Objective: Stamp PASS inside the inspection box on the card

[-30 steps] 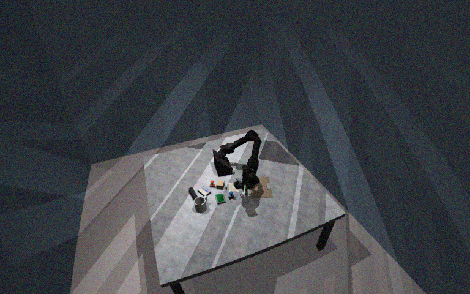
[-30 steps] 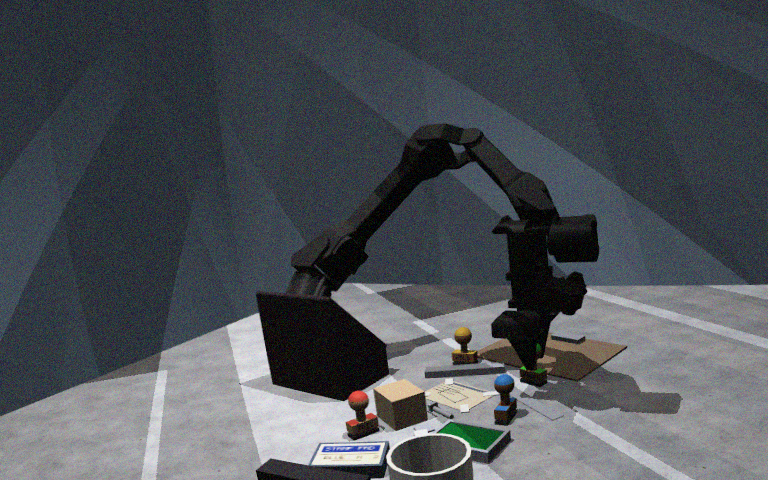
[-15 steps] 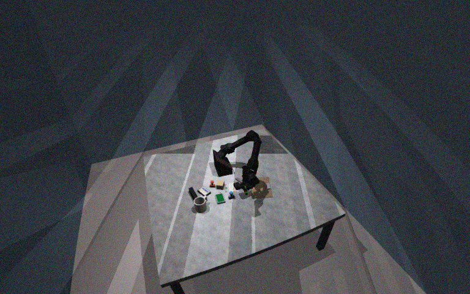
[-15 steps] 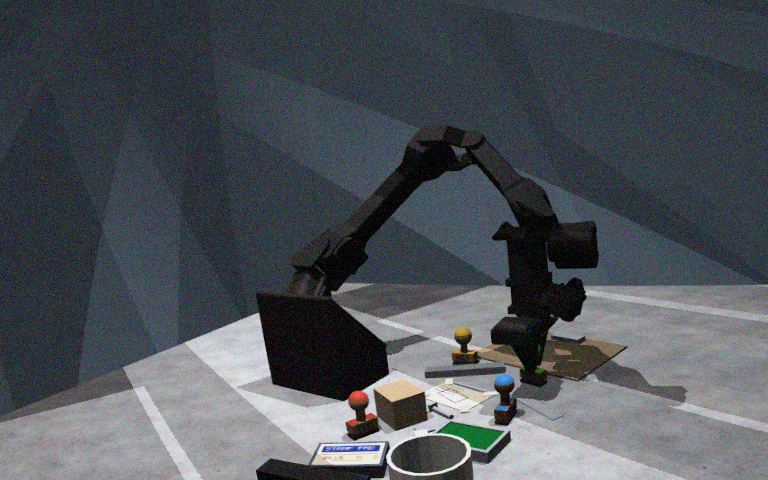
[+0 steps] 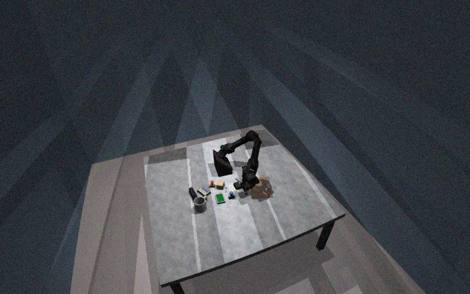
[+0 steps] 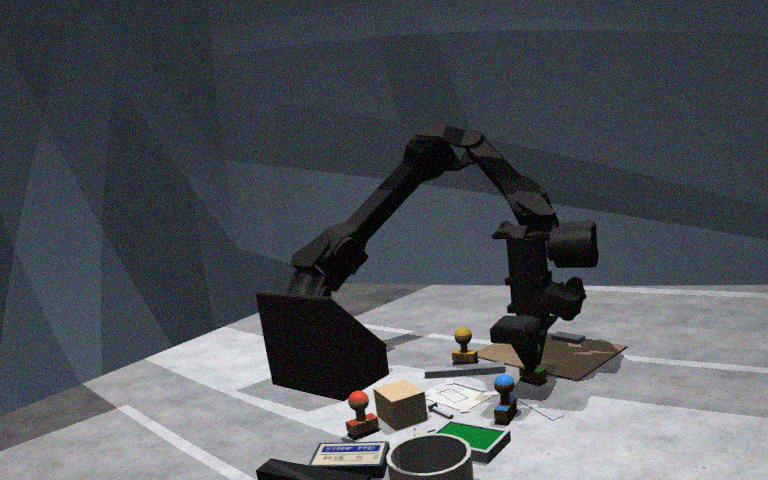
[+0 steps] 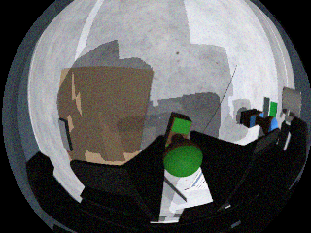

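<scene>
My gripper (image 6: 531,366) (image 7: 177,137) points down and is shut on the green stamp (image 6: 534,374) (image 7: 183,160). The green knob sits between the fingers, and the stamp's base is at or just above the bench beside the brown board; any gap is too small to tell. The cream card (image 6: 463,397) with its outlined box lies left of the gripper in the exterior view; it is partly in view behind the knob in the wrist view. The open green ink pad (image 6: 474,434) (image 5: 220,198) lies nearer that camera. The stamp's printing face is hidden.
A blue stamp (image 6: 504,397) (image 5: 231,195) stands between gripper and pad. A yellow stamp (image 6: 463,338), grey bar (image 6: 464,371), wooden block (image 6: 399,404) and red stamp (image 6: 360,420) surround the card. A closed stamp pad (image 6: 348,453), mug (image 5: 199,205) and brown board (image 7: 107,107) are farther out.
</scene>
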Controlling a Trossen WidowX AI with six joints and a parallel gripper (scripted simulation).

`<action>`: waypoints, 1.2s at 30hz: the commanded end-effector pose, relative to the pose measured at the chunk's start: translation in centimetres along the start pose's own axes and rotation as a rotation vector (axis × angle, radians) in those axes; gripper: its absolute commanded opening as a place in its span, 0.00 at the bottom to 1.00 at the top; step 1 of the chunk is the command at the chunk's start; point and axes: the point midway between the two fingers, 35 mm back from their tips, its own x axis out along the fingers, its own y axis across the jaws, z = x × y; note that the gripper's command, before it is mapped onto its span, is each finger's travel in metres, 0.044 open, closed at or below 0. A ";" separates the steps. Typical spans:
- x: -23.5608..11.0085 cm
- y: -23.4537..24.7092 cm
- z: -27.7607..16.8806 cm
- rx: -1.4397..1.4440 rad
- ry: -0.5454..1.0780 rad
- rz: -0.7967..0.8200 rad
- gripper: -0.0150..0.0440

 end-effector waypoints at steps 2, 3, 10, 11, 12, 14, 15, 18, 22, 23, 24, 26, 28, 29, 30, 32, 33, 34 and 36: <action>-0.3 0.0 0.1 -0.005 -0.001 -0.001 0.25; -0.3 0.0 0.1 -0.005 -0.001 -0.001 0.25; -0.7 0.0 0.1 -0.005 -0.001 -0.002 0.25; -0.7 0.0 0.1 -0.005 -0.001 -0.002 0.25; -0.8 0.0 0.1 -0.005 -0.001 -0.002 0.25; -0.9 0.0 0.1 -0.005 -0.001 -0.002 0.25; -0.9 0.0 0.1 -0.005 -0.001 -0.002 0.25; -1.1 0.0 0.2 -0.005 -0.001 -0.002 0.25; -1.3 0.0 0.2 -0.005 -0.001 -0.003 0.25; -1.3 0.0 0.2 -0.005 -0.001 -0.003 0.25; -1.3 0.0 0.2 -0.005 -0.001 -0.003 0.25; -1.4 0.0 0.2 -0.005 -0.001 -0.003 0.25; -1.5 0.0 0.2 -0.005 -0.001 -0.003 0.25; -1.6 0.0 0.2 -0.005 -0.001 -0.003 0.25; -1.6 0.0 0.2 -0.005 -0.001 -0.004 0.25; -1.7 0.0 0.2 -0.005 -0.001 -0.004 0.25; -1.8 0.0 0.2 -0.005 -0.001 -0.004 0.25; -1.8 0.0 0.2 -0.005 -0.001 -0.004 0.25; -1.9 0.0 0.2 -0.005 -0.001 -0.004 0.25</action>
